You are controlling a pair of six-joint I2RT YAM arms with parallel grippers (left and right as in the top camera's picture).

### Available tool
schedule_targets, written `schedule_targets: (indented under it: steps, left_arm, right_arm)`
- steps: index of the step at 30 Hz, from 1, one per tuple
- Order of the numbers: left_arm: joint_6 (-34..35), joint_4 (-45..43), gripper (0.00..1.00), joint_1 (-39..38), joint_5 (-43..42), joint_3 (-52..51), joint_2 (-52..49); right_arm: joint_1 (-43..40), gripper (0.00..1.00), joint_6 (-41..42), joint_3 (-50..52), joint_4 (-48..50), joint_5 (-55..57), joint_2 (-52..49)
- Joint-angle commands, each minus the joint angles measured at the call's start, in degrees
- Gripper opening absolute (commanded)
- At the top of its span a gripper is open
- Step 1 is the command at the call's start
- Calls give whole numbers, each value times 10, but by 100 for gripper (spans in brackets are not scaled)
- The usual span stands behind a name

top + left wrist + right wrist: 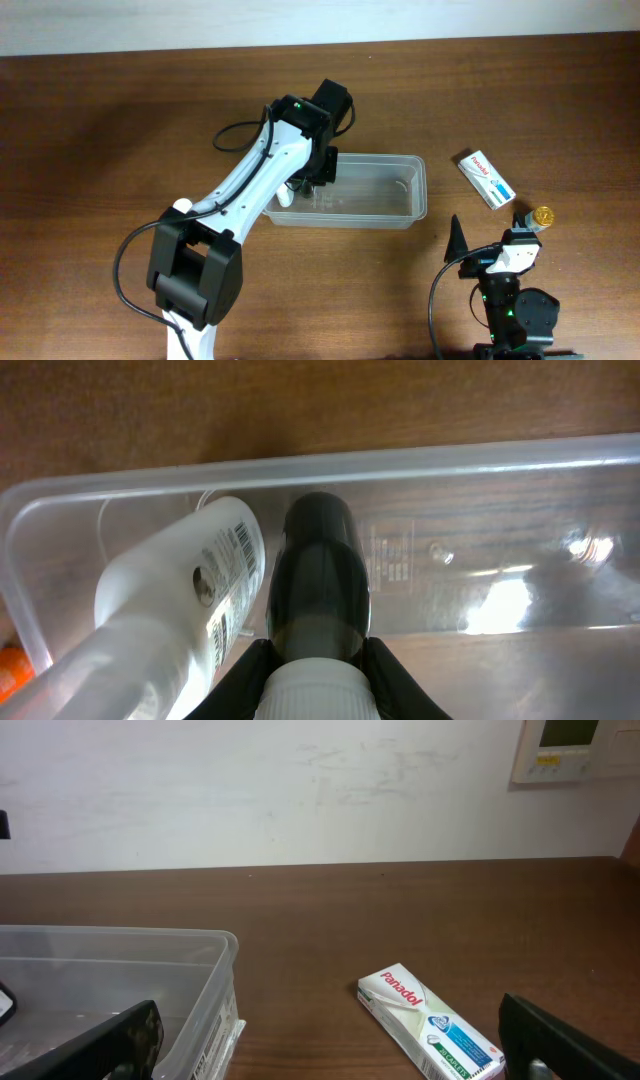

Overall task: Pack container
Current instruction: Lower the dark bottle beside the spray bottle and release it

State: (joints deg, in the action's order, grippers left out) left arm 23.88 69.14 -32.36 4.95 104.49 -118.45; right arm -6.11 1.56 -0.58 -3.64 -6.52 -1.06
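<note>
The clear plastic container [418, 190] stands at mid-table; it also shows in the left wrist view [450, 455] and the right wrist view [150, 945]. My left gripper [318, 172] hangs over its left end, shut [318, 655] on a dark bottle [320, 580] with a white ribbed cap, which points down into the tub. A white labelled bottle [190, 580] lies inside the tub just left of the dark one. My right gripper [488, 238] is open and empty [330, 1040], low at the front right, apart from the tub.
A white Panadol box [485, 179] lies flat to the right of the container and shows in the right wrist view [430, 1025]. A small gold-topped item [543, 215] sits near the right arm. Something orange [10, 670] lies outside the tub's left end.
</note>
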Motion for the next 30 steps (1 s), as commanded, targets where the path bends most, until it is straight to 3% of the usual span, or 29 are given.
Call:
schedule_targets:
  steps: [1,12,18,23,30]
  left_arm:
    - [10,-14,12,-1,9,-7,10]
    - [18,-61,13,-1,9,-42,10]
    - [18,-62,38,-1,9,-42,10]
    - [18,-62,49,-1,9,-42,10]
    - [17,-61,54,-1,9,-23,11]
  right_arm:
    - [1,98,4,3,-4,3,2]
    - [1,98,4,3,-4,3,2]
    - [1,98,4,3,-4,3,2]
    - [1,98,4,3,-4,3,2]
    - [1,98,4,3,-4,3,2]
